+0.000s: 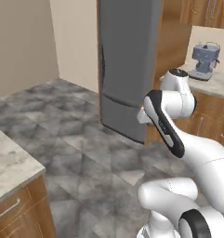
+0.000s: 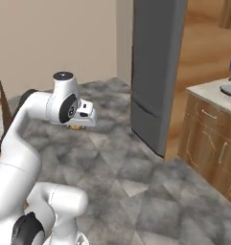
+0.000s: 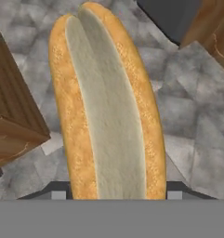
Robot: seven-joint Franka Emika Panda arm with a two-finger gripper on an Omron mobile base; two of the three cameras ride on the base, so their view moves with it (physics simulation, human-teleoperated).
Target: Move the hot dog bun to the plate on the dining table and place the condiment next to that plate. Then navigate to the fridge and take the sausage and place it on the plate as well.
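Room: grey stone floor (image 1: 76,139), closed fridge (image 1: 127,65) ahead
Bun (image 3: 106,107): clamped lengthwise in the claw (image 2: 77,126), carried high above the floor
Risk: a jolt while driving could slip it free

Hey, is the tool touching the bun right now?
Touching. In the hand view the bun rises from between the tool tips, its sides meeting them, carried high above the floor.
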